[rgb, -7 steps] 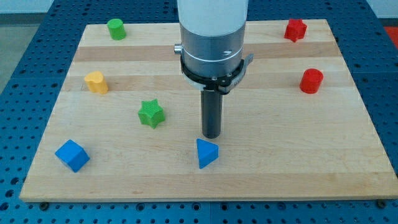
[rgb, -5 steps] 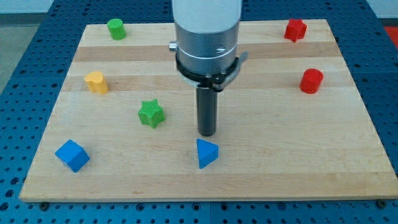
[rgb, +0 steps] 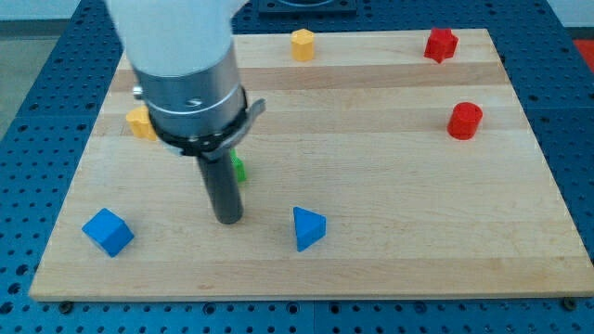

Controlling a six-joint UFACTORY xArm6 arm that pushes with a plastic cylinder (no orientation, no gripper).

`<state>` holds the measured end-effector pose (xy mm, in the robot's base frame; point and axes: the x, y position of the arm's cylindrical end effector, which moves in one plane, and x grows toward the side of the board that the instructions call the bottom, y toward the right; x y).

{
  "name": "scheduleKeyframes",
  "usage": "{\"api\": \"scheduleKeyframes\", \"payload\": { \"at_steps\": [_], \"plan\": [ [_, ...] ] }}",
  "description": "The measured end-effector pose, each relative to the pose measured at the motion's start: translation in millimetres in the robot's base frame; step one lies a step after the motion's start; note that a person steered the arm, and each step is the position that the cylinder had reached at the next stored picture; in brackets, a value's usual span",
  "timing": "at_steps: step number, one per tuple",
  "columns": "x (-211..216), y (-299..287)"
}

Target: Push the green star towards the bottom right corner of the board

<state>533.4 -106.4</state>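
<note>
In the camera view, my arm comes down from the upper left of the frame and ends in a straight dark rod. It has no parts to spread or press together, so it pinches nothing. My tip (rgb: 227,220) rests on the table (rgb: 390,176) in the lower left part of the frame, between the blue cube (rgb: 107,231) at the view's left and the blue triangular block (rgb: 308,227) at the view's right, apart from both.

The green star (rgb: 238,168) is almost wholly hidden behind my rod; only a green sliver shows at the rod's right edge, just above my tip. I cannot tell whether the rod touches it. It sits left of centre, well apart from the bottom right corner of the table.

A yellow block (rgb: 139,122) peeks out at the left edge of my arm's metal collar, its shape mostly hidden. An orange-yellow block (rgb: 302,44) lies near the top edge, around the middle of the frame. A red star (rgb: 442,44) sits in the upper right, and a red cylinder (rgb: 464,121) lies below it near the right edge.
</note>
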Motion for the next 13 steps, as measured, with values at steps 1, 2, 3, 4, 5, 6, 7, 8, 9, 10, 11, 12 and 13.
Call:
{"api": "scheduleKeyframes", "payload": {
  "at_steps": [1,2,3,4,5,6,7,8,9,10,11,12,13],
  "plan": [
    [-4.7,-31.9],
    [-23.0,-60.6],
    [-56.5,-72.0],
    [-77.1,-71.3],
    [-75.7,-51.8],
    [-65.9,-26.3],
    [-62.9,-0.6],
    [-62.0,23.7],
    [-53.8,48.1],
    [-45.7,77.1],
    [-45.6,108.0],
    [-45.6,135.2],
    [-45.6,165.9]
  ]
}}
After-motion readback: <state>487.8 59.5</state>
